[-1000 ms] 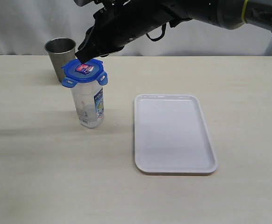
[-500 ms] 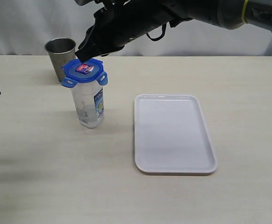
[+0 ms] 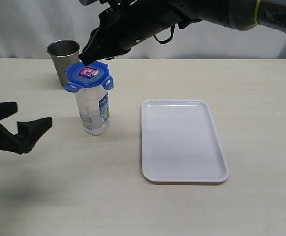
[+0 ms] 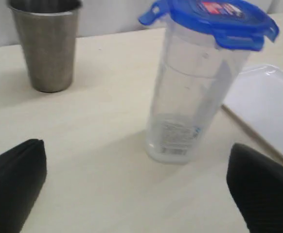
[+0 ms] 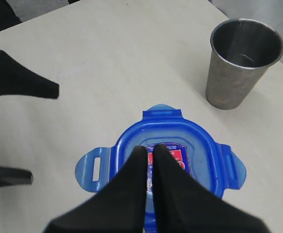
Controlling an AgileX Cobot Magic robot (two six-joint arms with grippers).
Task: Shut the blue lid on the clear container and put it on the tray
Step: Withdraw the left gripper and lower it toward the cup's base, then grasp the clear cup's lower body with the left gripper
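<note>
While the right gripper keeps its fingers pinched shut on nothing, tips just above the sticker at the centre of the blue lid, the left gripper has swung into the exterior view within the last second, its fingers now spread wide and empty. The clear container stands upright directly beneath the right fingertips. It is ahead of the left fingers and well apart from them, roughly in line with the gap between them. The lid sits on the container's mouth, but its flaps flare outward, so the closing looks unfinished. The left arm's arrival suggests it is coming to steady or grasp the body while the lid is pressed home. The tray lies bare on the far side of the container from the left fingers, with the canister yet to reach it. A steel cup stands just behind the container, beyond the right fingertips. The table is pale wood-grain laminate, and a white curtain closes off the room behind.
</note>
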